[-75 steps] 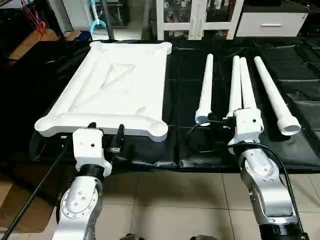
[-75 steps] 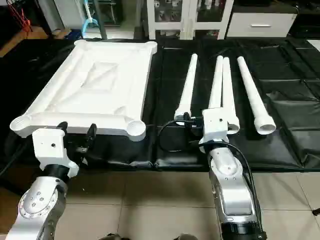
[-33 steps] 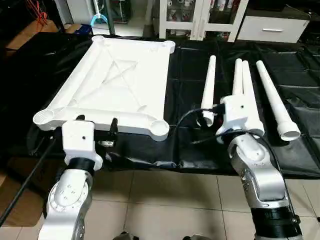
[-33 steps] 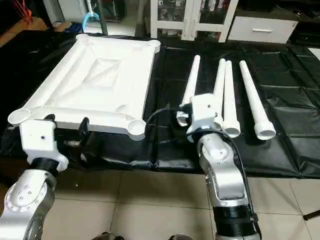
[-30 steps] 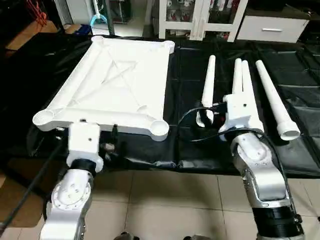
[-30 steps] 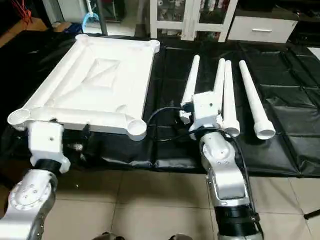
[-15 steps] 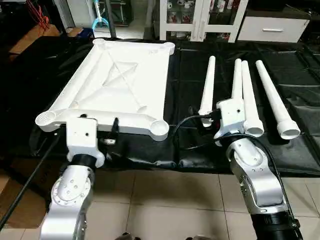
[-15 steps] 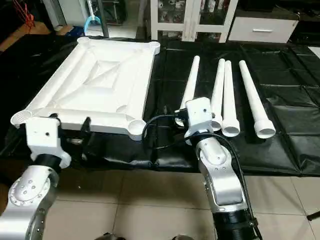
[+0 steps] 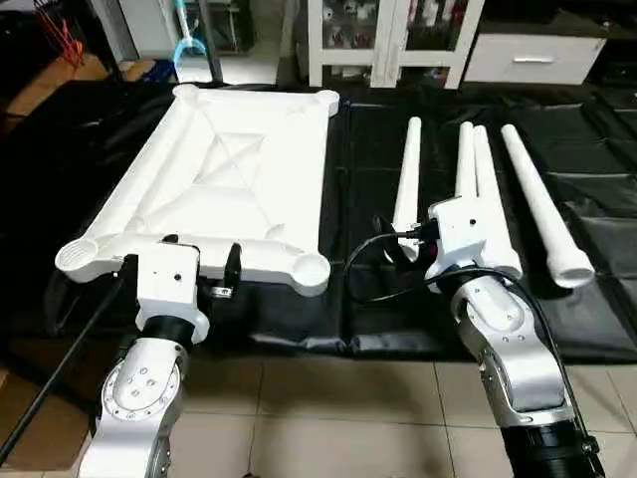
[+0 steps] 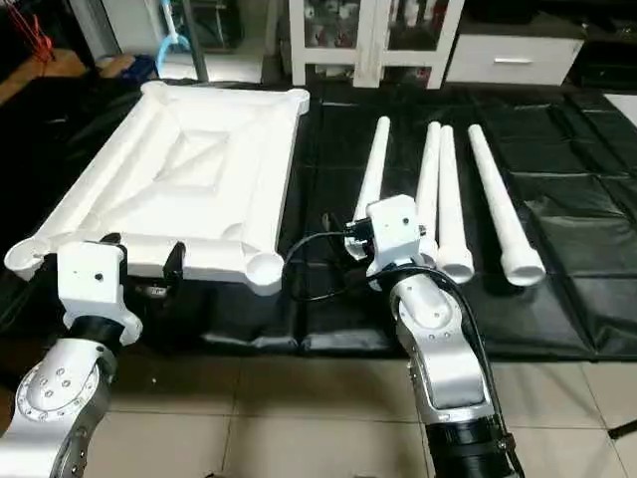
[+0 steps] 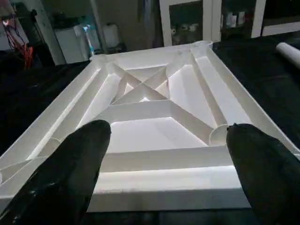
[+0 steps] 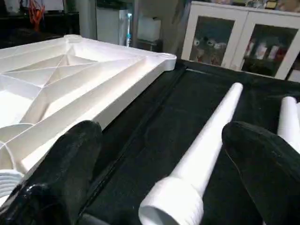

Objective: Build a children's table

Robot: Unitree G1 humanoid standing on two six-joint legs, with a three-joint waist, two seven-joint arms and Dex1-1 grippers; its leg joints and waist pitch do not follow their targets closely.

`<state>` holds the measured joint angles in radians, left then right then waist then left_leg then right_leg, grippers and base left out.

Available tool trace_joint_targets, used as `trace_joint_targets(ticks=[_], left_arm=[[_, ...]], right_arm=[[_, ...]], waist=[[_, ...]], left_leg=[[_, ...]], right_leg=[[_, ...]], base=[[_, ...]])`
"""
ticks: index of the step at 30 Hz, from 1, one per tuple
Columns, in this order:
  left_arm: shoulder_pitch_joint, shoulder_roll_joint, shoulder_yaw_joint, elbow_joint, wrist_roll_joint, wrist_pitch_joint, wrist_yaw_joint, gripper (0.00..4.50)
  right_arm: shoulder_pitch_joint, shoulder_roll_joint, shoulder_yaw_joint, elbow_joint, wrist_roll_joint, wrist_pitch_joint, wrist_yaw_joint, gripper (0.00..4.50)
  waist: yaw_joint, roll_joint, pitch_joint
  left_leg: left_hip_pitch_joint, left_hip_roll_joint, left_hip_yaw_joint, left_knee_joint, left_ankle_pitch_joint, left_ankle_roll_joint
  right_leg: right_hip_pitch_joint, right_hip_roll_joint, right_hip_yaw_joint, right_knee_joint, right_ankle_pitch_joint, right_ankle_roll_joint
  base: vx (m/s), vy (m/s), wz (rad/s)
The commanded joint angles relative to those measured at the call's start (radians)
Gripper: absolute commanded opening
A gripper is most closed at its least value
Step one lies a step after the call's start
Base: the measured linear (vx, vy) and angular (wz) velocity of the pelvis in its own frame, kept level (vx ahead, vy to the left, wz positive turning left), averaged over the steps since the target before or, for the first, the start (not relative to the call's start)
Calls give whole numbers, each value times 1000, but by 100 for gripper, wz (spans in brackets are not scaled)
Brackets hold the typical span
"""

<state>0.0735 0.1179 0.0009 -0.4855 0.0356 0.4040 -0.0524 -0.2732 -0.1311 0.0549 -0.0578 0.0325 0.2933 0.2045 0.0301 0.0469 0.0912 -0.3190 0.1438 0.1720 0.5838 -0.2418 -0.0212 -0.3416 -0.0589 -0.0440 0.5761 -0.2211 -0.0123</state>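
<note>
— Tabletop (image 9: 224, 189): where is it seen from the head?
— Upturned on the black mat (image 9: 378, 309), four legs (image 9: 406, 189) laid beside it.
— Left wrist?
— Left gripper (image 11: 166, 164) is spread wide before the tabletop, nothing held.
— Right wrist?
— Right gripper (image 12: 159, 168) is spread wide around one leg's end, ungrasped.

This looks like a robotics lab or test workroom rather than a home. The floor is laid with large glossy beige ceramic tiles (image 9: 328, 398), and a wide black padded mat (image 9: 597, 229) with stitched panels is spread over a raised table as a work surface. Along the far wall stands a white cabinet with glass doors (image 9: 383, 35), small items showing on its shelves, and beside it a white drawer unit with a metal bar handle (image 9: 532, 55). A bundle of loose red wires (image 9: 60, 35) hangs in the far corner above a brown cardboard sheet (image 9: 75, 80), and a light blue plastic hook-shaped piece (image 9: 189, 45) sits near a dark upright post
</note>
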Motion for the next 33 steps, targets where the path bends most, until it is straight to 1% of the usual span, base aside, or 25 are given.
trace_joint_targets(ticks=[1,4,8,9,11,12,14,16,17,18,19,20,21,22,23,24,25,26,27,28,29,30,31,32,33], left_arm=[[-4,5,-5,-11,-1,0,-6,442],[-13,6,-6,-3,0,1,-9,442],[-19,8,-7,4,1,-2,-12,442],[-20,8,-7,5,0,-3,-13,442],[-23,10,-7,8,-1,-5,-16,442],[-23,11,-7,8,-2,-5,-17,442],[-23,11,-7,9,-3,-4,-19,442],[-25,11,-9,9,-3,-4,-21,442],[-26,11,-10,10,-4,-5,-23,442],[-27,11,-9,10,-5,-5,-26,442],[-27,11,-9,10,-5,-5,-26,442],[-28,11,-8,11,-6,-6,-27,442],[-30,10,-7,13,-7,-7,-28,442],[-32,10,-7,14,-8,-7,-28,442],[-35,7,-6,17,-12,-9,-29,442],[-37,5,-5,19,-15,-11,-30,442],[-40,2,-4,22,-18,-12,-29,442],[-42,-1,-3,25,-21,-13,-29,442],[-44,-2,-4,29,-21,-15,-29,442],[-46,-3,-5,33,-20,-17,-28,442],[-49,-5,-8,37,-18,-18,-27,442],[-52,-8,-10,40,-19,-20,-26,442],[-53,-9,-10,40,-20,-20,-26,442],[-53,-11,-10,41,-22,-22,-26,442],[-53,-11,-10,41,-22,-22,-26,442]], right_arm=[[-4,0,-4,1,8,-3,7,450],[-3,-3,-10,0,14,-8,9,450],[0,-8,-3,-1,6,-12,12,450],[1,-9,-1,-1,4,-13,13,450],[1,-9,4,-1,0,-15,13,450],[1,-9,5,-2,-1,-16,14,450],[1,-8,8,-5,-1,-20,16,450],[0,-10,9,-5,-3,-24,17,450],[0,-10,8,-5,-4,-27,15,450],[-1,-10,7,-5,-5,-28,13,450],[-1,-10,7,-5,-5,-28,13,450],[-1,-10,6,-6,-5,-28,12,450],[-2,-9,3,-6,-4,-28,10,450],[-2,-9,3,-6,-6,-28,8,450],[-3,-6,-3,-6,-1,-26,5,450],[-3,-4,-8,-6,2,-25,3,450],[-4,-3,-11,-5,5,-24,2,450],[-6,-6,-11,-2,3,-23,2,450],[-7,-9,-9,1,-3,-24,2,450],[-7,-10,-8,3,-5,-24,3,450],[-6,-10,-8,2,-6,-25,4,450],[-4,-9,-8,1,-5,-26,4,450],[-3,-10,-8,1,-5,-26,4,450],[-2,-9,-8,0,-6,-27,4,450],[-2,-9,-8,0,-6,-27,4,450]], waist=[[-1,2,-73],[-2,8,-81],[-5,14,-85],[-5,11,-85],[1,7,-80],[4,13,-79],[1,14,-81],[-2,16,-81],[11,11,-79],[13,14,-84],[5,22,-69],[-4,38,-66],[-15,48,-65],[-27,56,-68],[-60,79,-68],[-62,46,-64],[-48,49,-43],[-41,21,-25],[-24,-12,-22],[-5,-27,-30],[18,-24,-54],[23,-25,-56],[21,-22,-44],[21,-5,-48],[22,19,-54]], left_leg=[[0,38,-16,-63,-89,180],[9,37,-24,-50,27,262],[33,40,-37,-35,130,363],[32,38,-37,-33,133,369],[7,25,-29,-26,116,351],[8,25,-28,-27,105,341],[20,33,-35,-32,89,317],[27,36,-39,-33,92,318],[-61,-7,-54,-11,128,403],[-59,-7,-60,-4,133,418],[-95,-7,-83,5,146,437],[-54,-3,-107,-5,132,405],[-23,-10,-146,-15,140,417],[28,0,-181,-23,141,437],[152,78,-234,-25,27,429],[155,129,-262,-39,-22,426],[111,131,-242,-70,-152,402],[75,91,-210,-90,-266,350],[35,-9,-136,-24,-306,273],[18,-67,-86,55,-245,238],[-55,-51,-95,144,-109,195],[-88,-56,-105,159,-19,150],[-94,-54,-107,157,4,142],[-85,-46,-103,133,47,125],[-83,-26,-99,70,94,124]], right_leg=[[66,-50,33,-45,-61,-310],[64,-41,22,-26,10,-306],[43,-35,10,-6,30,-277],[45,-36,11,-6,31,-275],[68,-46,23,-13,3,-278],[69,-47,23,-16,-10,-280],[68,-40,17,-15,-27,-279],[64,-37,14,-13,-21,-276],[126,-73,-3,-41,-30,-230],[127,-86,-9,-50,-52,-207],[144,-89,-42,-70,-148,-157],[127,-63,-77,-71,-217,-138],[123,-25,-97,-55,-228,-119],[94,-2,-102,-30,-233,-107],[-27,14,-70,53,-274,-97],[-44,-4,-41,98,-242,-68],[-50,-20,-16,135,-173,-14],[-27,-37,11,91,-138,-17],[32,-84,89,-42,-299,-74],[87,-118,151,-87,-473,-112],[176,-180,216,-104,-594,-218],[179,-133,202,-88,-515,-240],[172,-124,195,-91,-475,-257],[162,-99,175,-103,-445,-296],[164,-62,132,-102,-427,-286]], base=[[84,12,1],[84,18,2],[64,15,3],[50,8,3],[0,0,0],[0,0,0],[0,0,0],[0,0,0],[-21,-6,25],[-21,-6,25],[-24,1,53],[8,0,59],[8,0,59],[67,-5,62],[93,-29,52],[93,-29,52],[50,-54,25],[27,-57,6],[27,-57,6],[40,-85,21],[71,-78,25],[71,-78,25],[95,-46,17],[82,-24,19],[82,-24,19]])
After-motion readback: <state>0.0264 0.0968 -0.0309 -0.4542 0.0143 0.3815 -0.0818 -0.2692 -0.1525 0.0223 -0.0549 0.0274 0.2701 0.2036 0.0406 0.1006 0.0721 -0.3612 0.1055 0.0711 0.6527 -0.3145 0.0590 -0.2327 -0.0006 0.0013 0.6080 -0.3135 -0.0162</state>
